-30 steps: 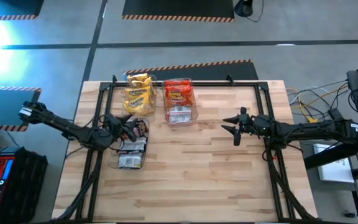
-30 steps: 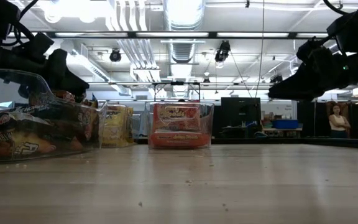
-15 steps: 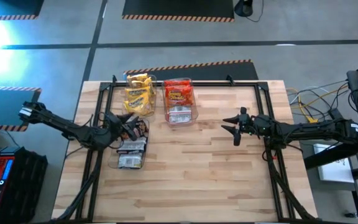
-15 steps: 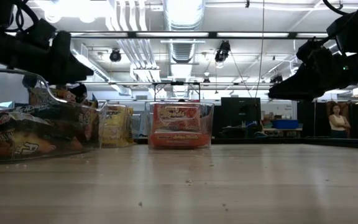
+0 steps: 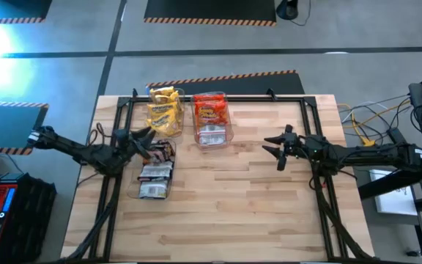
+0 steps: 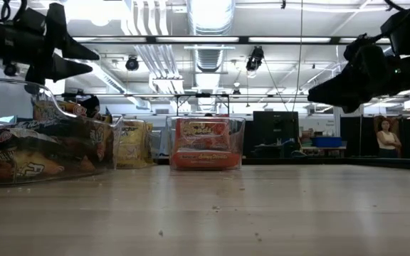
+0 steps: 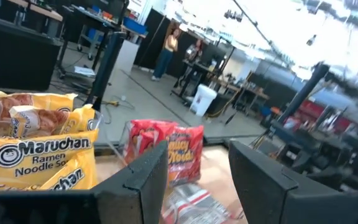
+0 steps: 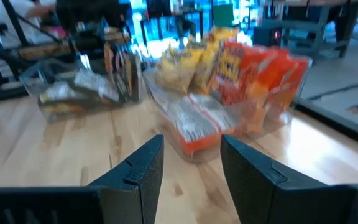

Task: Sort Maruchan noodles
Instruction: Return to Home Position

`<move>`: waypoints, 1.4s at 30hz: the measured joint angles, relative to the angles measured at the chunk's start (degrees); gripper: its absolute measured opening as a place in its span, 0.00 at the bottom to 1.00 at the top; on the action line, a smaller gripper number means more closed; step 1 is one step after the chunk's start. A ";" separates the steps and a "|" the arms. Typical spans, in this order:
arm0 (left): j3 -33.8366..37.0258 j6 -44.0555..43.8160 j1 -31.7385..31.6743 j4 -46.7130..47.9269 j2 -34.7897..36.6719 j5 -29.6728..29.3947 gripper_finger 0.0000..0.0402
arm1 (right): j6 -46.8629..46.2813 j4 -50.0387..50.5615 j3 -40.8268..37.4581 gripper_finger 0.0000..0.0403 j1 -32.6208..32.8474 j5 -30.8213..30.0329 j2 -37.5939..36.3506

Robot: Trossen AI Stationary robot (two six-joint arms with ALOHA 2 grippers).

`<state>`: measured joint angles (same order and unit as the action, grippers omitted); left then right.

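The left gripper (image 5: 145,136) hangs parted and empty just above the dark brown-red crinkly noodle packets (image 5: 154,174) in a clear plastic bin (image 6: 9,103). Beyond it, the yellow packets (image 5: 163,110) and red-orange packets (image 5: 210,111) sit binned. The right gripper (image 5: 271,146), also parted and empty, hovers well apart. No packet lies loose, so the sorting looks finished.

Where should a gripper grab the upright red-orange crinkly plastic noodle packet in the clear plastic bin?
Pinch the top edge of the red-orange packet from straight above. It stands roughly upright inside the clear plastic bin, whose walls shield its sides, so likely only that edge is reachable.
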<state>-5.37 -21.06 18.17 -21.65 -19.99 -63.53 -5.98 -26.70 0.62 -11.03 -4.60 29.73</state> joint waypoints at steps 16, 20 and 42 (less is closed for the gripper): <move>2.46 0.00 0.00 0.00 13.35 0.00 0.38 | 0.00 -0.07 -0.02 0.37 0.00 0.00 -18.60; 4.70 -0.03 -0.01 0.32 16.12 -0.01 0.38 | 0.00 -0.33 -0.02 0.37 0.00 0.00 -22.92; 4.74 -0.22 -0.02 3.89 19.90 -0.02 0.38 | 0.02 0.80 -0.07 0.37 0.00 0.01 -29.22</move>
<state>-0.63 -21.28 18.15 -17.76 -0.08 -63.55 -5.96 -25.90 0.56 -11.03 -4.59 0.51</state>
